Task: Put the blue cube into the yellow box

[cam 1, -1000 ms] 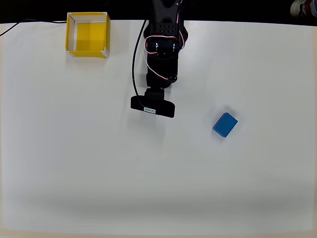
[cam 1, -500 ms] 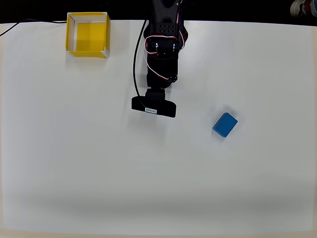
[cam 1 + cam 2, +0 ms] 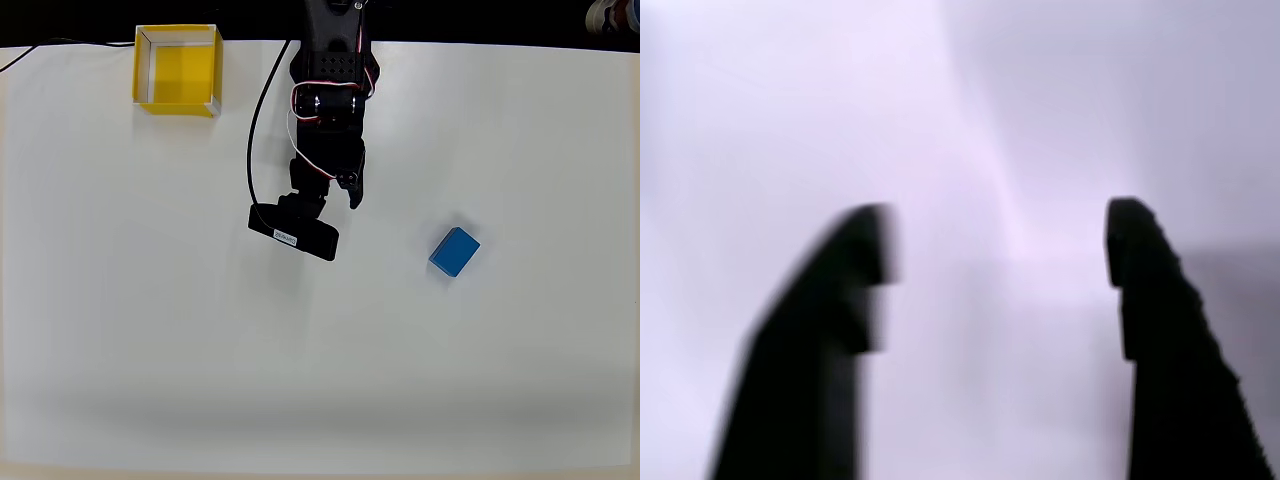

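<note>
In the overhead view the black arm (image 3: 325,110) reaches down from the top centre over a smooth white desk (image 3: 320,380). The blue cube (image 3: 454,251), a small matte, slightly oblong block, lies right of centre, well apart from the arm. The yellow box (image 3: 177,68), square and open-topped with thin white-edged walls, sits upper left. In the blurred wrist view the end effector (image 3: 998,250) has its two dark tapered fingers (image 3: 1150,300) spread wide, holding nothing
</note>
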You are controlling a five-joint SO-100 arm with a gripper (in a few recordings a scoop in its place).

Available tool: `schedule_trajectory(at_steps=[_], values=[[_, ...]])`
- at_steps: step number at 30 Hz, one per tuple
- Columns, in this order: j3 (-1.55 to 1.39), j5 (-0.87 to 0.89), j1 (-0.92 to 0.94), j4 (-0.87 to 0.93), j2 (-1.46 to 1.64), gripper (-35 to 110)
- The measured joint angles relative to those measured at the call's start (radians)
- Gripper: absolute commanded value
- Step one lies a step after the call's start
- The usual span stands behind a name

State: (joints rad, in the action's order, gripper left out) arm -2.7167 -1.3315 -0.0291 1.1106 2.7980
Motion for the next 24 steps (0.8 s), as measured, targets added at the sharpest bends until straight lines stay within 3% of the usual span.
schedule_trajectory(at_steps=[8,24], values=[[0.325,0.204,-0.077,0.0,-0.33,44],[0.92,0.594,-0.31,0.186,-0.933,47]])
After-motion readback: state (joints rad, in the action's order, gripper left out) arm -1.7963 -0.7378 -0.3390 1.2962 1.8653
